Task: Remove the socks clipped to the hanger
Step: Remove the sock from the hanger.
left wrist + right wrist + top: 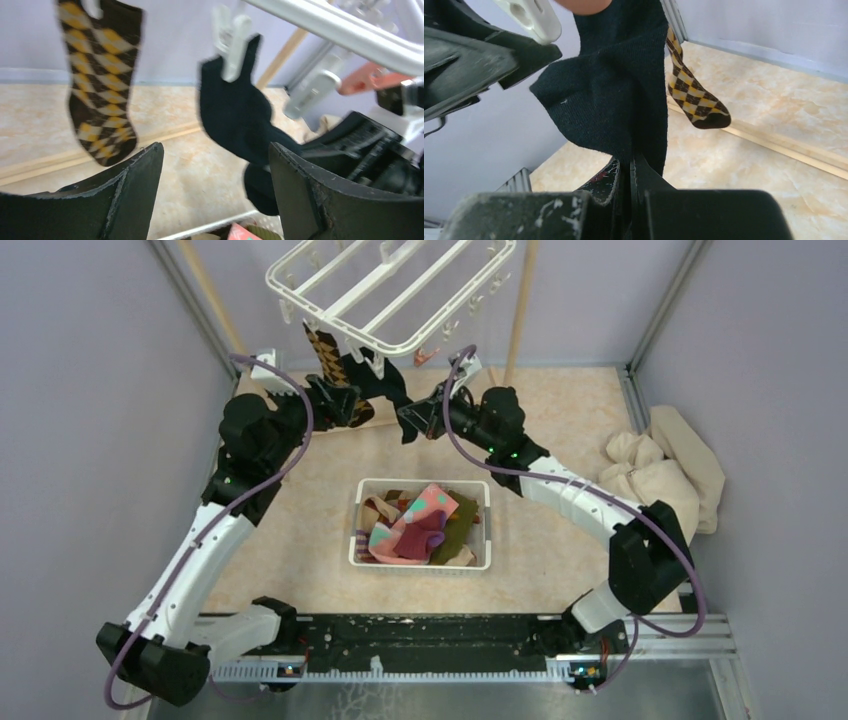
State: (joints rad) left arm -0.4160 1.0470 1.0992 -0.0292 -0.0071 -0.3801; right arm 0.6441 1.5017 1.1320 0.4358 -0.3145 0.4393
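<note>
The white hanger [390, 290] hangs at the back with clips along its rim. Two socks hang from it: a brown argyle sock [328, 355] [100, 80] and, to its right, a black sock [385, 380] [235, 115]. A white clip [231, 45] sits on the black sock's top edge. My right gripper [408, 425] [631, 165] is shut on the black sock's lower part [614, 85]. My left gripper [345, 402] [215, 155] is open just below and between the two socks, with nothing between its fingers.
A white slotted basket [420, 565] on the table below holds several loose socks, a pink one [425, 515] on top. A beige cloth heap [660, 475] lies at the right. Wooden poles [520, 310] stand behind the hanger, with purple walls around.
</note>
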